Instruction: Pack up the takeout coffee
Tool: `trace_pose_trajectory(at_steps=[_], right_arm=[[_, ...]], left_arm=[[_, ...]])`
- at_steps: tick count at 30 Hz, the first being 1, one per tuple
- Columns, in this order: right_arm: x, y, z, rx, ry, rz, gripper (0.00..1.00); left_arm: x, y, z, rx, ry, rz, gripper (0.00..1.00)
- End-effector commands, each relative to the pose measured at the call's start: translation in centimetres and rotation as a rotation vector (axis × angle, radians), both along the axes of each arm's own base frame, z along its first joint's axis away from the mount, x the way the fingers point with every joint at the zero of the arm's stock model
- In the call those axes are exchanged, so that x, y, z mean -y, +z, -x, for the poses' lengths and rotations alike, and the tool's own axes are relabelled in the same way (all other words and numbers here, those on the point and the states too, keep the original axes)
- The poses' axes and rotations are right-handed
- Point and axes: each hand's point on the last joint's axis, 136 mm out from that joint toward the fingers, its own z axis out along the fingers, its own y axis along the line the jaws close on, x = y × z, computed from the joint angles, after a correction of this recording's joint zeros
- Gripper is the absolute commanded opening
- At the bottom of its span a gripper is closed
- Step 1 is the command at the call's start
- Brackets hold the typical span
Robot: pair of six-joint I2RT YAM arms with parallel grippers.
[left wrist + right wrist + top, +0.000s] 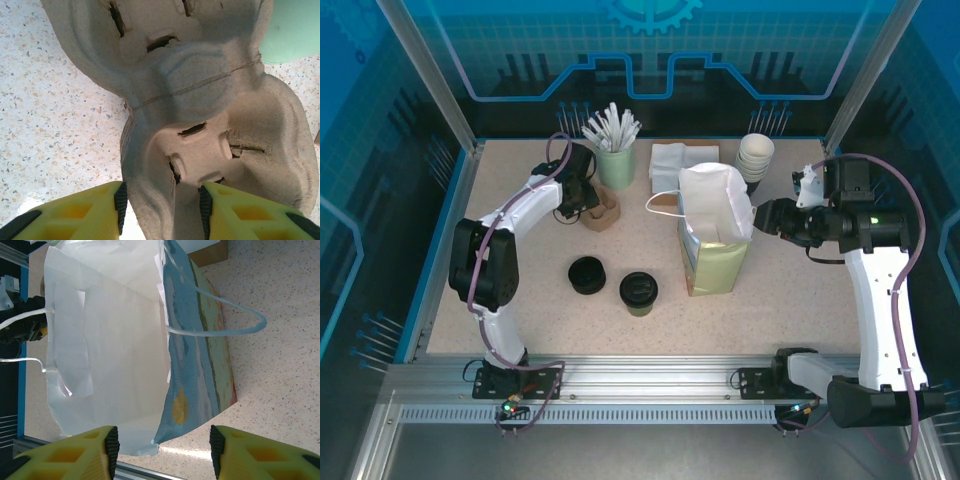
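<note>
Where the coffee sits: the takeout coffee [638, 292] stands upright on the table [520, 320], black lid on, near the front middle, outside the bag and well apart from both grippers.
Beside it: a low black round piece [587, 274] lies just to its left, close but not touching.
Paper bag: the paper bag [713, 240] stands upright to the right of the coffee, mouth open, handles hanging loose; the right wrist camera looks into its white inside [110, 350].
Left gripper: the left gripper [162, 200] is at the back left, its yellow fingers [90, 215] part open at the brown cardboard cup carrier [200, 100], not clamped on it.
Right gripper: the right gripper [162, 450] is level with the bag's right side, just beside it, jaws wide apart, nothing held.
Back row: a green cup of white sticks [615, 150], a pile of white napkins [682, 160] and a stack of white-rimmed cups [754, 158] line the far edge.
</note>
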Motion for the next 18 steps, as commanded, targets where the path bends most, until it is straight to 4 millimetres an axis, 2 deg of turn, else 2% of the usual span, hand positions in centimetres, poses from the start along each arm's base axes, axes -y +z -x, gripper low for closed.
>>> trace_pose_trajectory(at_steps=[1, 12, 18], right_arm=[[0.42, -0.18, 0.27, 0.005, -0.005, 0.007, 0.54], [0.39, -0.5, 0.2, 0.001, -0.002, 0.007, 0.54], [0.4, -0.5, 0.26, 0.003, -0.001, 0.008, 0.54]], left_arm=[[-0.56, 0.1, 0.01, -0.017, 0.003, -0.02, 0.44], [-0.31, 0.06, -0.37, -0.014, -0.002, -0.012, 0.41], [-0.24, 0.45, -0.42, -0.003, -0.005, -0.005, 0.33]])
